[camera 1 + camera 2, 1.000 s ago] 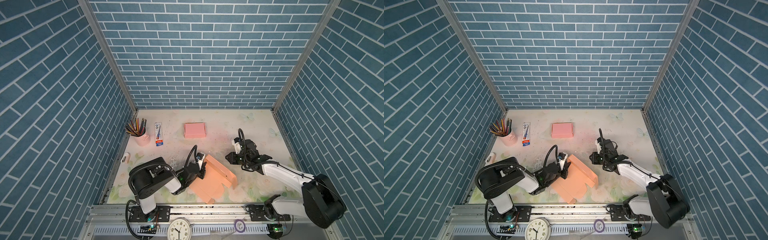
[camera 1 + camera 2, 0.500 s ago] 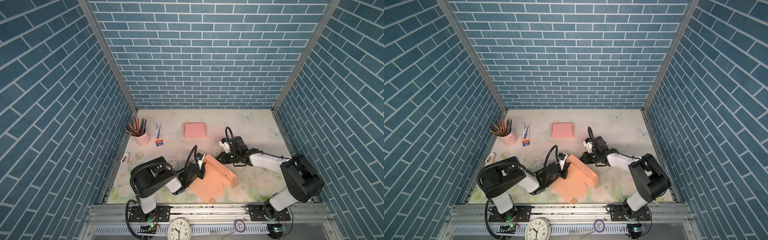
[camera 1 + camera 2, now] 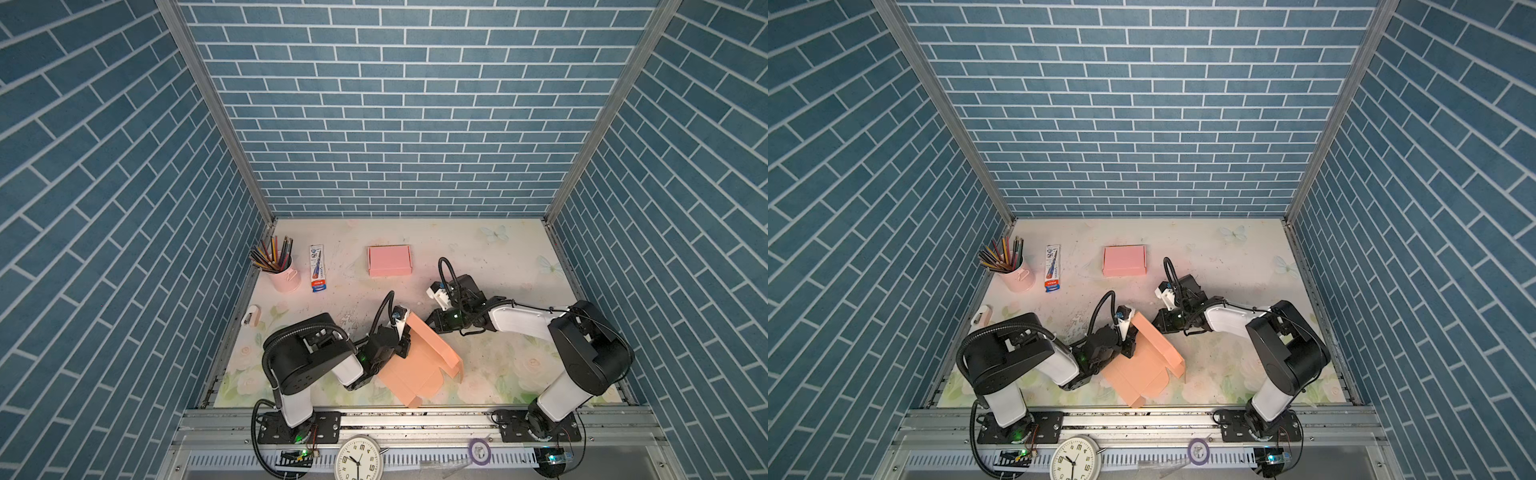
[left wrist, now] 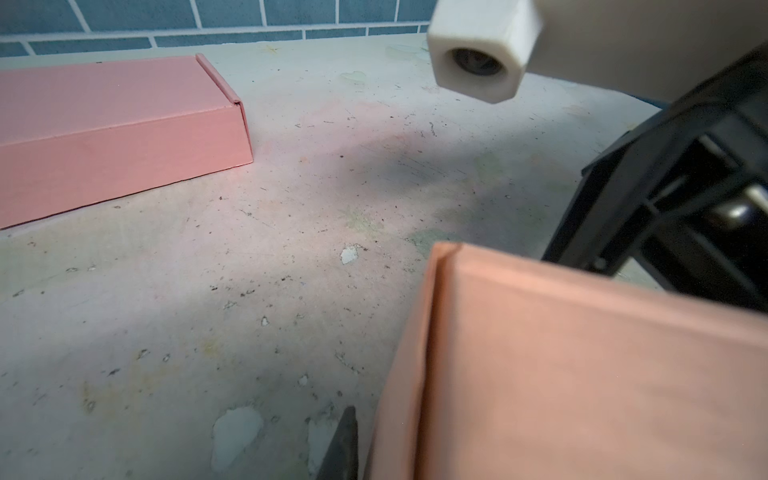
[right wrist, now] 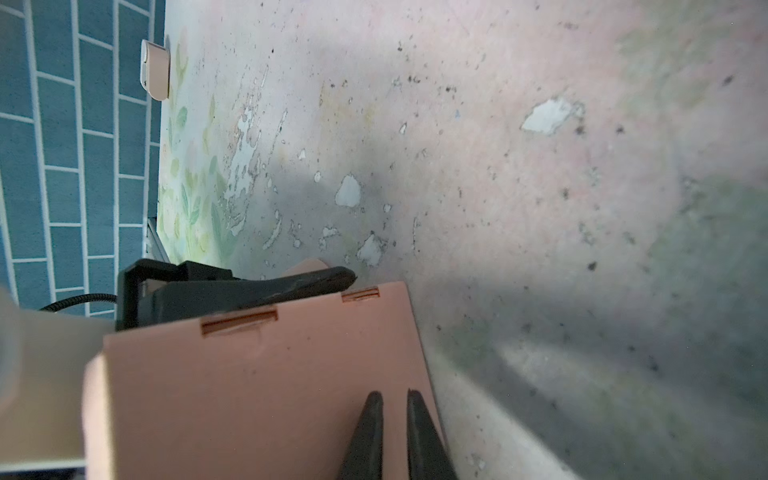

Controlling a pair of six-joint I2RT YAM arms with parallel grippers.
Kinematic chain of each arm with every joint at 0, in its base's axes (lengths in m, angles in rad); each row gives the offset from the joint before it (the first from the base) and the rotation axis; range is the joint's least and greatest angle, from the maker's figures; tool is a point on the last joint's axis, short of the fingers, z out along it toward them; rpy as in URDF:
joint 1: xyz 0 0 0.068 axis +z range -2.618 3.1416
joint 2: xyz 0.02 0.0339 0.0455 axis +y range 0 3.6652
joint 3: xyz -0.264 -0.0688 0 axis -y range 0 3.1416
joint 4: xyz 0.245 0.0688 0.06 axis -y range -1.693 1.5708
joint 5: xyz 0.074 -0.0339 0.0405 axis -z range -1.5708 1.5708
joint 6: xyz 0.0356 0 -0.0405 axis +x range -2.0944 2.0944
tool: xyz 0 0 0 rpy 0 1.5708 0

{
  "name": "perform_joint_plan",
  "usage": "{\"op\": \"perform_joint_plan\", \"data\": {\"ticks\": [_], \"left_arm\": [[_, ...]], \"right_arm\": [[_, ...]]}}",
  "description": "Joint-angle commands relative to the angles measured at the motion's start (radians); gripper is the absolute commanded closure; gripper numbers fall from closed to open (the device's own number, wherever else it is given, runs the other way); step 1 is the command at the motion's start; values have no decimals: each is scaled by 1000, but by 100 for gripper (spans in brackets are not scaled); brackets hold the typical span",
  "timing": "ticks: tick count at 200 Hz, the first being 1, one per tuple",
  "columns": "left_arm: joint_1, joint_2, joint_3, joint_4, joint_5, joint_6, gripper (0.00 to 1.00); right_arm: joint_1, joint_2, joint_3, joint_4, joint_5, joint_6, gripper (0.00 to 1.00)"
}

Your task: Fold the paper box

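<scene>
Hiding left jaws partly, paper box (image 4: 582,374) wall

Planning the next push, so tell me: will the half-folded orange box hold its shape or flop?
Likely floppy: the orange paper box is thin creased sheet, one wall raised where the left gripper pinches it. Probably light, so a push may slide it whole.
</scene>
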Motion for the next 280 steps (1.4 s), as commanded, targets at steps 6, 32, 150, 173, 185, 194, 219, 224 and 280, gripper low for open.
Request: {"op": "perform_joint_plan", "data": {"ticks": [6, 32, 150, 173, 185, 194, 219, 224, 280], "left_arm": [[8, 15, -17, 26, -27, -21, 83], [3, 15, -8, 19, -17, -7, 83], [-2, -29, -54, 31, -9, -11, 75], [-3, -49, -67, 33, -2, -8, 72], [-4, -65, -69, 25, -2, -6, 72], [-3, -78, -67, 17, -2, -3, 72], [-3, -108, -53, -10, 4, 13, 71], [-4, -114, -50, -14, 4, 16, 71], [1, -139, -13, -43, 7, 32, 75]], "right_arm": [[21, 8, 9, 2, -51, -20, 85], [45, 25, 24, -18, -65, -30, 86], [-10, -62, 7, -76, 72, -21, 86], [-22, -83, 6, -84, 87, -22, 86], [-23, -85, 9, -88, 89, -22, 86], [-22, -85, 10, -90, 88, -23, 86], [-23, -87, 13, -90, 87, -22, 86], [-23, -88, 14, -92, 88, -23, 86], [-14, -102, 20, -95, 89, -18, 86]]}}
